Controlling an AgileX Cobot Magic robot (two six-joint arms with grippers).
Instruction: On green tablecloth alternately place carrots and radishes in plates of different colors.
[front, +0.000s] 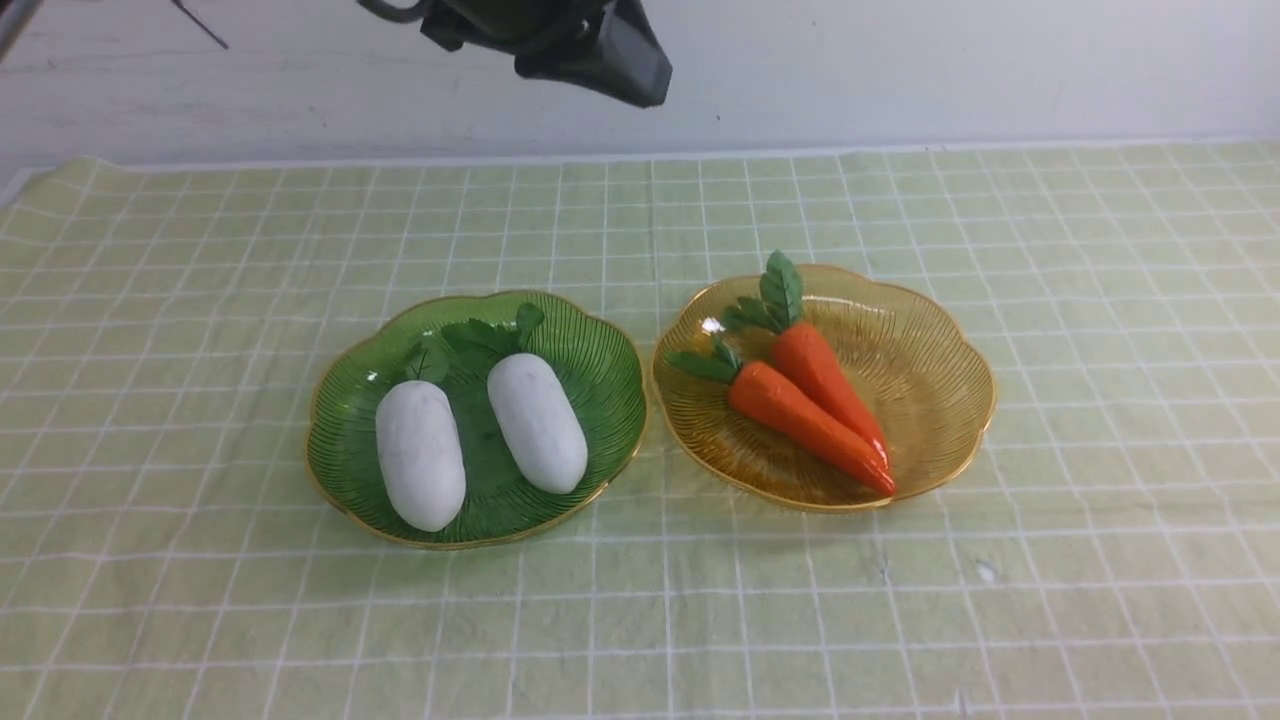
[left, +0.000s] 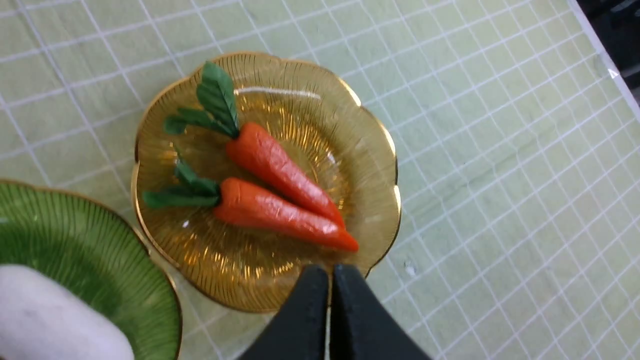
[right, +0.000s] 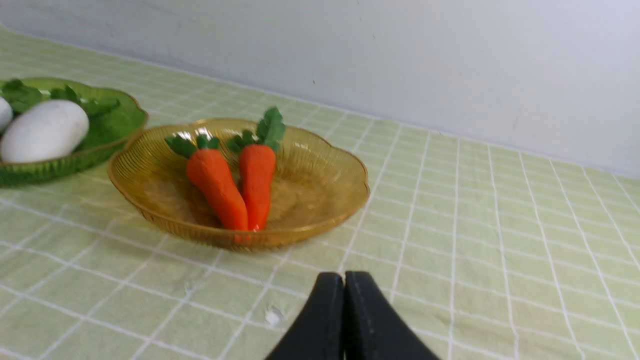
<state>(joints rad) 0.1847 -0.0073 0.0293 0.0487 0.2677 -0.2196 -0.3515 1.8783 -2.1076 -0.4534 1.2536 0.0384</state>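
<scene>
On the green tablecloth (front: 200, 250) the dark green plate (front: 600, 360) holds two white radishes (front: 420, 455) (front: 537, 422), side by side. To its right, the amber plate (front: 920, 370) holds two carrots (front: 805, 425) (front: 825, 378), tips touching. My left gripper (left: 330, 270) is shut and empty, high above the amber plate's (left: 350, 150) near rim, looking down on both carrots (left: 280, 167) (left: 275, 212). Well above the cloth, short of the amber plate (right: 320, 175), my right gripper (right: 344, 276) is shut on nothing.
A dark part of an arm (front: 590, 50) hangs at the top edge of the front view, above the plates. A pale wall (front: 900, 70) runs along the cloth's far edge. The two plates almost touch. A small white speck (front: 985, 572) lies on the cloth.
</scene>
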